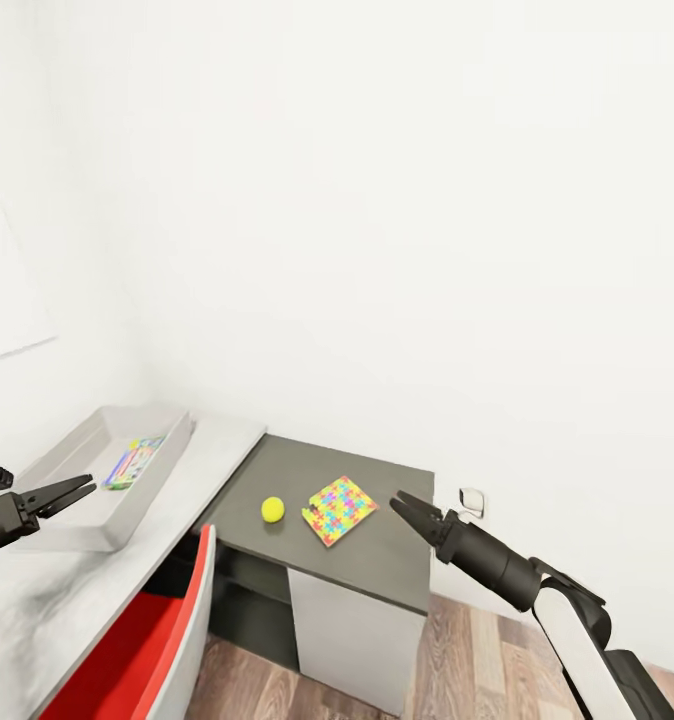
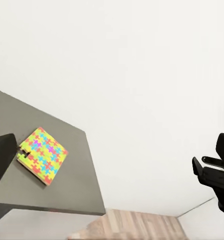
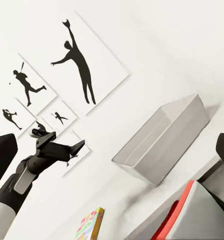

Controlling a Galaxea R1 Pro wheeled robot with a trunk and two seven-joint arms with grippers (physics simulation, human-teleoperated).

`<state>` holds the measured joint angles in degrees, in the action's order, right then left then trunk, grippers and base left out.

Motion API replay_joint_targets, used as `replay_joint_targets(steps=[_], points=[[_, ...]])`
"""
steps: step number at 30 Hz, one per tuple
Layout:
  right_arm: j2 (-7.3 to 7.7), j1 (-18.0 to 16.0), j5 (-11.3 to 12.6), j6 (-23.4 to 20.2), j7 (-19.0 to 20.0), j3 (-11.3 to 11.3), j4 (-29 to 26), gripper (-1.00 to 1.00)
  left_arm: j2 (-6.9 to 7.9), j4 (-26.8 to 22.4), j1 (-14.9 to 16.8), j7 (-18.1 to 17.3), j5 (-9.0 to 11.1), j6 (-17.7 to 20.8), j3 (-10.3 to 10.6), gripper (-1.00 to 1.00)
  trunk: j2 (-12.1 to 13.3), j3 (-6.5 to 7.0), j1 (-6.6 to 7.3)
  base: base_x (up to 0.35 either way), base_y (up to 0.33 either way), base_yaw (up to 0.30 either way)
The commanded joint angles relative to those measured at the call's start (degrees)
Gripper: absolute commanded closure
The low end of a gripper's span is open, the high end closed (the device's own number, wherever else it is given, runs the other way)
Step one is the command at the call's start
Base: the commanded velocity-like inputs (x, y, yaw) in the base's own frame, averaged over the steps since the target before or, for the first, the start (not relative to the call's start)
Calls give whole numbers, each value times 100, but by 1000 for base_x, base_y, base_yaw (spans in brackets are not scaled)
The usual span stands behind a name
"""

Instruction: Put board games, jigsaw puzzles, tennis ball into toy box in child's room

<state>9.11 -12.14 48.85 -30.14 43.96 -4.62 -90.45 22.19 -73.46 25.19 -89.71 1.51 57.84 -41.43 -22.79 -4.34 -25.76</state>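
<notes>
A: What do we have, biggest first?

B: We face a white wall, with the pale tabletop (image 1: 37, 610) running into the corner and the lower dark grey side unit (image 1: 377, 560) joined to its end. The toy box (image 1: 167, 460) sits on the pale tabletop, beside that join.

A: Anything inside the toy box?

B: One colourfully printed board game (image 1: 135, 462), lying flat on its floor. A red and white chair (image 1: 167, 640) stands tucked against the tabletop edge, below the toy box.

A: And on the side unit?

B: One jigsaw puzzle (image 1: 338, 509) lies flat there, with the tennis ball (image 1: 272, 510) just beside it, on the side nearer the toy box, not touching.

A: Our claws?

B: The left claw (image 1: 80, 489) hovers at the toy box's near rim, fingers apart, holding nothing. The right claw (image 1: 401, 503) hangs just beyond the puzzle, on the side away from the toy box, fingers slightly apart and empty. From the right wrist we see baseball silhouette pictures (image 3: 77, 57) on the wall behind the toy box.
</notes>
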Motion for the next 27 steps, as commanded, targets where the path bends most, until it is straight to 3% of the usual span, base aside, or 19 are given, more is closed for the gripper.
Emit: replay_joint_targets(steps=[1, 11, 20, 27], points=[[3, -6, 55, -45, -10, -5, 1, -100, 0, -2, 3, -29, -10, 61, -2, -100, -13, -11, -3, -79, 0, -279], [3, -7, 55, -45, -16, -4, 1, -100, 5, -2, 3, -29, -13, 61, -6, -100, -13, 9, -3, -22, 0, -279], [3, -6, 61, -45, -19, -1, 1, -100, 3, -2, 3, -29, -14, 61, -3, -100, -13, 27, -3, -200, 0, -279], [5, -8, 63, -45, -19, 20, 1, -100, -3, -2, 3, -29, -11, 61, 2, -100, -13, 40, -3, -44, 0, -279]])
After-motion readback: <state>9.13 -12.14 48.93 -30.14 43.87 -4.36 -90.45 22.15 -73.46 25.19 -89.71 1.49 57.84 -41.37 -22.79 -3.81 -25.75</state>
